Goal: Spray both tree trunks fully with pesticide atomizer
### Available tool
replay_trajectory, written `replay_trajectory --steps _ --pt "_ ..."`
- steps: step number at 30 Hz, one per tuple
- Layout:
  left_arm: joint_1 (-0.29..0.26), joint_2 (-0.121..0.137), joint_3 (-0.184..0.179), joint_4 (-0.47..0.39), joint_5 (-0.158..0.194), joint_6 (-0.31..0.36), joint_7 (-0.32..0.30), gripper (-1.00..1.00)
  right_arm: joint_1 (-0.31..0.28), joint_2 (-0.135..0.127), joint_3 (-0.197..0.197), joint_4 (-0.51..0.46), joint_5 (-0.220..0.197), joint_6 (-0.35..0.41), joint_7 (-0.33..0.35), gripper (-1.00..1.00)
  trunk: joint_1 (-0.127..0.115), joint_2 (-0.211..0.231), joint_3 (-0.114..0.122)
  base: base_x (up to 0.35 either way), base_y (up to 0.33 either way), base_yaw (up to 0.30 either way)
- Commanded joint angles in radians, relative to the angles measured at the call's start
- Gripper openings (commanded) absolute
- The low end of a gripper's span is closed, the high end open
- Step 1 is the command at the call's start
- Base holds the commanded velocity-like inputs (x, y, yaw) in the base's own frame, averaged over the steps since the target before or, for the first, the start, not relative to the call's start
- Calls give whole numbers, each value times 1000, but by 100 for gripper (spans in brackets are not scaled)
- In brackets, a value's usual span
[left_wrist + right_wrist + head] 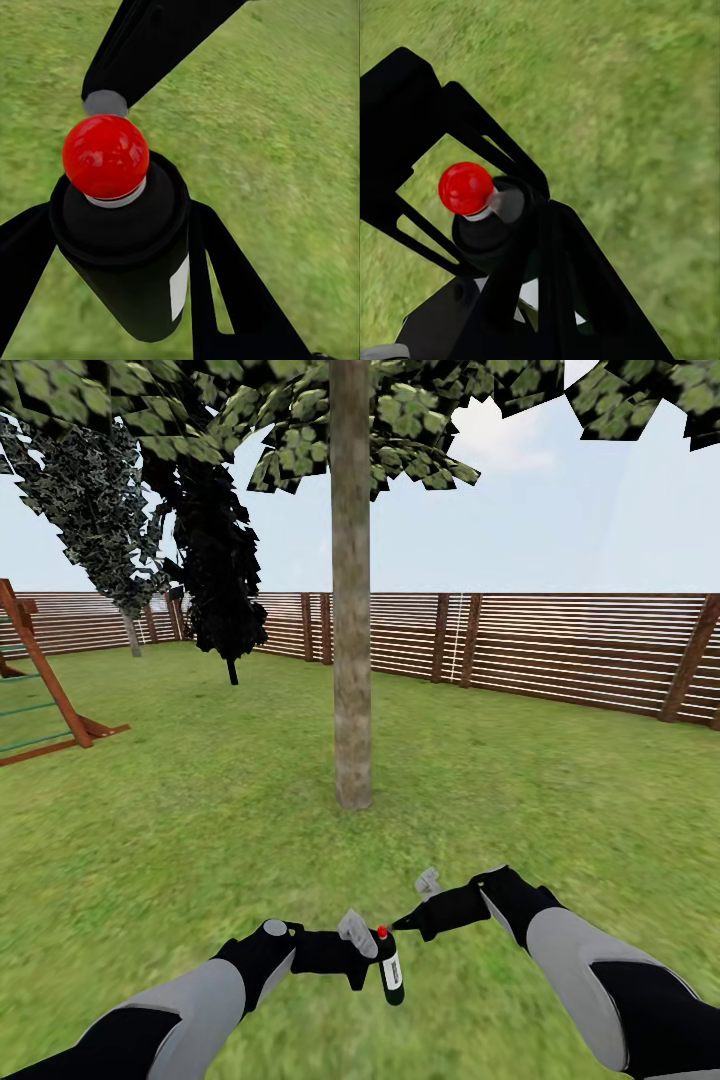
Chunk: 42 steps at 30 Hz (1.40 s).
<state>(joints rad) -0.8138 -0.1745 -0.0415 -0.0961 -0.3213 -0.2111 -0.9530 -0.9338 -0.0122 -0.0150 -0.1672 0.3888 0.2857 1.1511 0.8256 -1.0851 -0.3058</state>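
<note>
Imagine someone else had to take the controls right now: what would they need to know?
Left gripper: shut on the pesticide atomizer, held upright above the lawn, red knob on top.
Right gripper: its fingers sit at the red knob; open or shut, I cannot tell.
Tree trunk: straight ahead, some way off.
Done: atomizer picked up.
Left: no spray visible on this trunk; cover it, then the second tree.

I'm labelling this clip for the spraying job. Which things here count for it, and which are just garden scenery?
For the job: pesticide atomizer held by the left gripper; right gripper at its red top; tree trunk.
Scenery: wooden fence, play tower, dark columnar tree.
</note>
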Motion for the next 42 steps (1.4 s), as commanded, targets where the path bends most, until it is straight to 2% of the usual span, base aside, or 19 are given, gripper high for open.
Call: replay_trajectory --steps 1,8,12,15,18,28,40,42 --pt "-1 0 -2 -1 -1 -5 -1 -100 0 0 -2 -2 1 10 4 -100 0 -1 -1 0 0 0" --pt "-1 0 -4 0 -9 -5 -2 -100 0 0 -2 -2 1 11 4 -100 0 -1 -1 0 0 0" --pt "-1 0 -3 1 -73 -5 -3 -100 0 0 -2 -2 1 11 4 -100 0 -1 -1 0 0 0" --pt "-1 0 -1 1 -98 -5 -3 -100 0 0 -2 -2 1 11 4 -100 0 -1 -1 0 0 0" --pt "-1 0 -1 1 -103 -5 -2 -100 0 2 -2 -2 1 12 4 -100 0 -1 -1 0 0 0" --pt "-1 0 -1 1 -104 -4 -1 -100 0 35 -2 1 1 12 3 -100 0 -1 -1 0 0 0" --pt "-1 0 0 1 -104 -5 -1 -100 1 37 -3 49 1 10 -5 -100 0 -1 -1 0 0 0" --pt "-1 0 0 1 -104 -5 -1 -100 1 35 -6 46 0 10 -36 -100 0 -1 -1 0 0 0"
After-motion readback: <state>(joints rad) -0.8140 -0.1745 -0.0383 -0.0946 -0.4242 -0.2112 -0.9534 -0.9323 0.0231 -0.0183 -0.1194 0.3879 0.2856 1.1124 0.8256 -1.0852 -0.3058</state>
